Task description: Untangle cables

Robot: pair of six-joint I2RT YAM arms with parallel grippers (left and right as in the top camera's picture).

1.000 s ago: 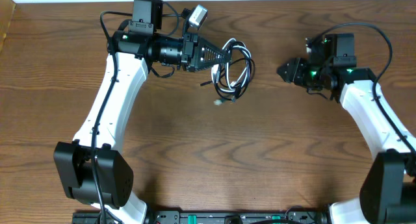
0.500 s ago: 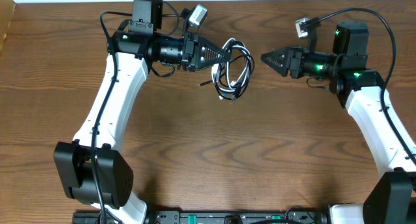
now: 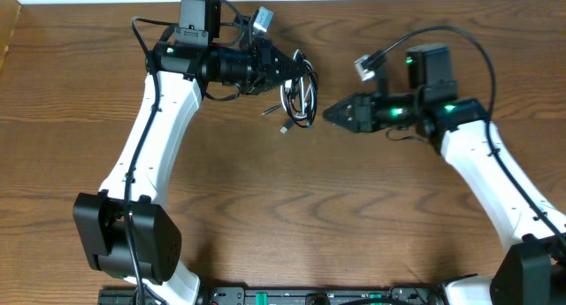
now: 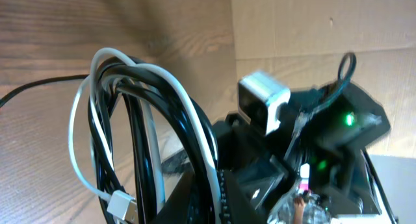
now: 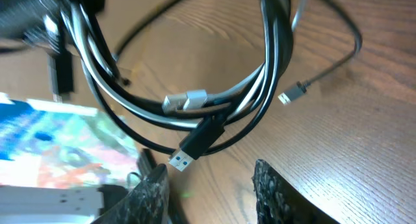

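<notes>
Black and white cables (image 3: 302,97) are hanging in one tangled coil over the far side of the table (image 3: 265,208). The left gripper (image 3: 294,68) is clamping the coil's top. The right gripper (image 3: 331,116) is hovering just beside it, fingers parted, holding nothing. Coloured patch (image 5: 58,139): print too blurred to read.

Cables (image 5: 266,68) glossy plastic sheath; plugs (image 5: 185,158) metal-tipped; table (image 3: 283,225) matt grained wood

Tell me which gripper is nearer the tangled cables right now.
Left. The left gripper is shut on the cables, holding the coil. The right gripper points at them from the opposite side, jaws open, not touching.
</notes>
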